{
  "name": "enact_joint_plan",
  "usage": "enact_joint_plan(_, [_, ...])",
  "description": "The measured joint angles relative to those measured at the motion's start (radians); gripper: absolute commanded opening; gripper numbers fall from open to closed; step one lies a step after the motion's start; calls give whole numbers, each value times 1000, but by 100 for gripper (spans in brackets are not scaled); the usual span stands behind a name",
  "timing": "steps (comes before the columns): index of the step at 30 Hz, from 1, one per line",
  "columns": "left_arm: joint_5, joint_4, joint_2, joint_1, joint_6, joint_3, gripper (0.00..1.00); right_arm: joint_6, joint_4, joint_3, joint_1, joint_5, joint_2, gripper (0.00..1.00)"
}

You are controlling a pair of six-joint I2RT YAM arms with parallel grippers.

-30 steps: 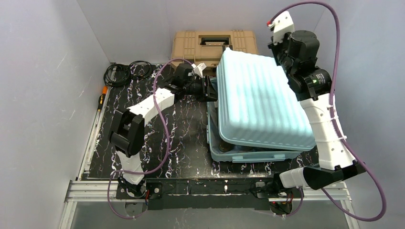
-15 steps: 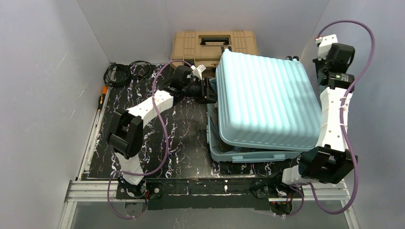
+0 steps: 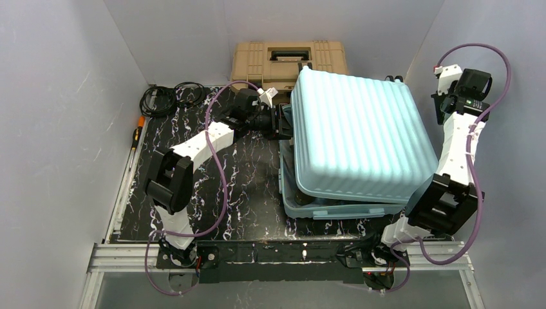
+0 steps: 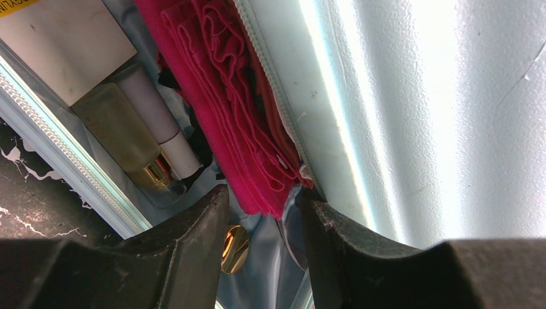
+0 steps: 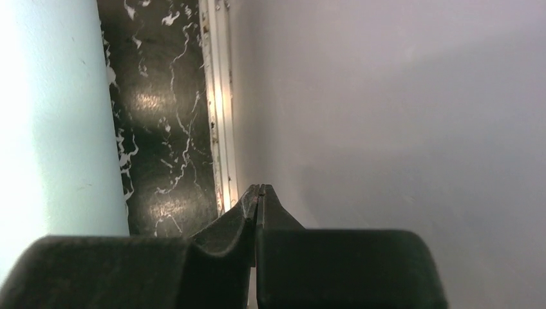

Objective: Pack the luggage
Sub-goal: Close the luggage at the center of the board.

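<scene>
The luggage is a pale mint-blue ribbed suitcase. Its lid lies tilted over the base, with a gap at the left and front. My left gripper is open at the gap on the left edge. In the left wrist view its jaws frame a folded red cloth, a gold-capped bottle, a white tube and the blue lining, with the lid shell on the right. My right gripper is shut and empty between the suitcase shell and the right wall.
A tan toolbox with a black handle stands behind the suitcase. A coiled black cable lies at the back left and a screwdriver along the left edge. The grey wall is close to the right gripper.
My right arm has swung from above the lid to the right wall. The lid has settled a little lower and to the right. The left arm has not moved.
</scene>
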Motion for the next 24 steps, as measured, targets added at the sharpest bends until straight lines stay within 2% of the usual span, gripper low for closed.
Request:
enact_joint_plan(12, [0,0,0,0,5,0,46,-60,-74,-28,-53,-157,68,6])
enact_joint_plan(18, [0,0,0,0,18,0,47,-109,-160,-25,-118,-323,128,5])
enact_joint_plan(24, [0,-1,0,0,29,0,48,-161,-236,-25,-129,-482,142,5])
